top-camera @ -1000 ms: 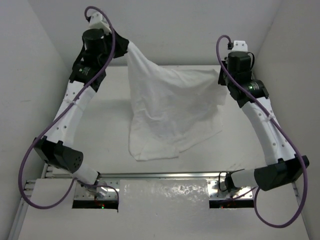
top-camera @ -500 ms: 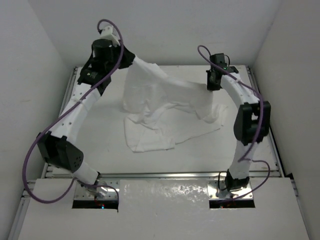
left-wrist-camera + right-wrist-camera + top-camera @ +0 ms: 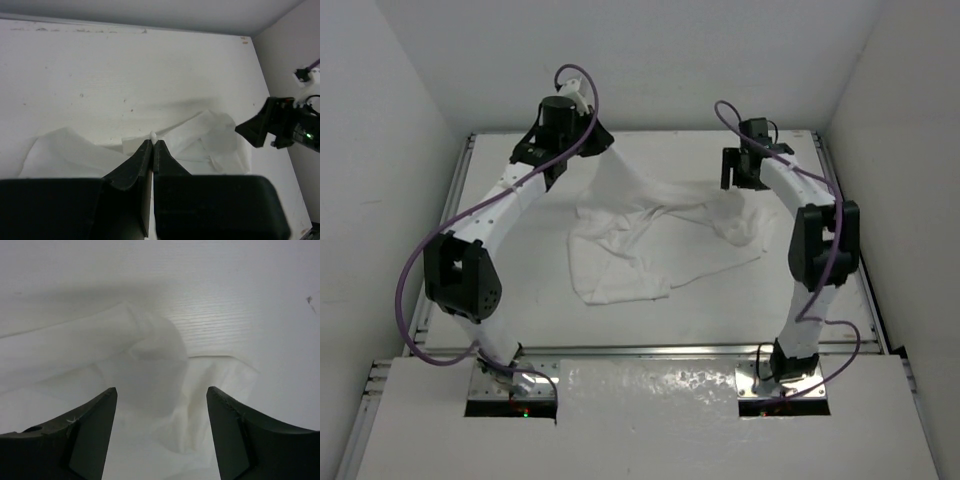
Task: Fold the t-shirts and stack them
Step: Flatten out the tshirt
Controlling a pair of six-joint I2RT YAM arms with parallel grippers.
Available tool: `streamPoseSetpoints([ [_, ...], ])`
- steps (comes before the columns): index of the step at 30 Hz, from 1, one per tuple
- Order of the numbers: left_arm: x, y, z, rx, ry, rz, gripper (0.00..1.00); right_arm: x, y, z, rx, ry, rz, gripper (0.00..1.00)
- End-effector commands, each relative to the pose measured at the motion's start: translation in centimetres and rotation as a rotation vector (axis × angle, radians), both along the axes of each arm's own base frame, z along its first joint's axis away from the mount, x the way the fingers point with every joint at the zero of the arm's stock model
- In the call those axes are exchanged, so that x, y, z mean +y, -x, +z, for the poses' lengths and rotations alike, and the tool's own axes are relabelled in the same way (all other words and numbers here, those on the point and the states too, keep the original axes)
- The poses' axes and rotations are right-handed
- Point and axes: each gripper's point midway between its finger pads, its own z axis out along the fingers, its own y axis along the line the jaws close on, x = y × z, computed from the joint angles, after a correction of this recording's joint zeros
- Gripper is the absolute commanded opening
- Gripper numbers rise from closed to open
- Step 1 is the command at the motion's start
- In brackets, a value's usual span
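Now right fingers [image 3: 90,440] newly apart, t-shirt [image 3: 630,250] slumped lower, left fingers [image 3: 135,170] clamped on its edge.

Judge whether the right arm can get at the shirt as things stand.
Probably yes: the right hand hangs open over the shirt, nothing between them; the left hand, shut on another part, stands clear.

Crumpled white t-shirt [image 3: 630,262] on table [image 3: 720,300], one corner raised.
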Motion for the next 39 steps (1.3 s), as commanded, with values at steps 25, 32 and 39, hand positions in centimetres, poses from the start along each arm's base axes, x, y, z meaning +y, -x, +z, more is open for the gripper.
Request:
streamPoseSetpoints([
  [25, 1.9, -2.0, 1.9, -0.052, -0.009, 0.171, 0.0, 8.3, -2.9, -6.4, -0.039, 0.071, 0.216, 0.3],
  [32, 1.7, -2.0, 1.4, -0.044, -0.011, 0.158, 0.0, 7.8, -2.7, -6.3, -0.05, 0.09, 0.207, 0.01],
  [39, 1.5, -2.0, 1.2, -0.042, -0.009, 0.15, 0.0, 7.9, -2.5, -6.8, -0.023, 0.079, 0.212, 0.48],
])
